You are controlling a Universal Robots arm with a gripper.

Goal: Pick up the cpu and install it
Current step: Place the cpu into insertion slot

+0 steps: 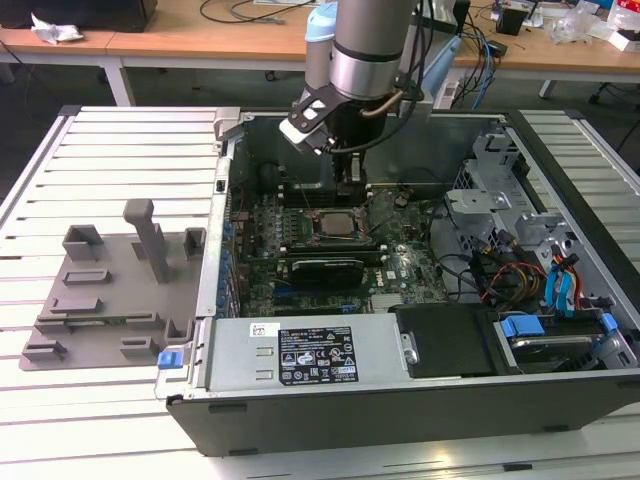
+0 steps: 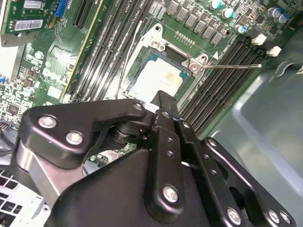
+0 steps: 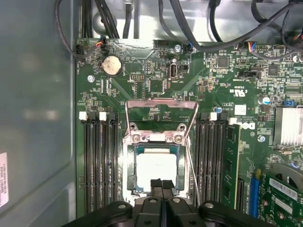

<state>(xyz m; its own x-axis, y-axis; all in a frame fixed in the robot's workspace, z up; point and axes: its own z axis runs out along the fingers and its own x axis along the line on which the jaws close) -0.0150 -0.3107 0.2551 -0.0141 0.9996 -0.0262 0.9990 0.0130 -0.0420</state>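
At the exterior view's left, 1 grey fixture tray (image 1: 110, 290) lies on the slatted white table (image 1: 100, 150), well apart from the work. To its right stands the open computer case (image 1: 400, 410), with its green motherboard (image 1: 300, 268) exposed. The arm (image 1: 365, 50) reaches down into the case from the upper middle of the frame. The gripper (image 1: 350, 192) hangs just above the socket (image 1: 318, 232).

In the first wrist view the cpu (image 3: 156, 163) sits flat inside the socket, silvery top up. The metal load plate (image 3: 161, 106) stands open and the thin wire lever (image 3: 191, 163) runs beside the socket. In the second wrist view the cpu (image 2: 158, 78) shows the same seating.

The 2 fingers (image 3: 156, 185) are pressed together, tip against tip, with nothing between them. They are over 1 edge of the cpu; they do not touch it.

At the exterior view's right, the drive bay (image 1: 545, 300) holds blue tabs and coloured cables.
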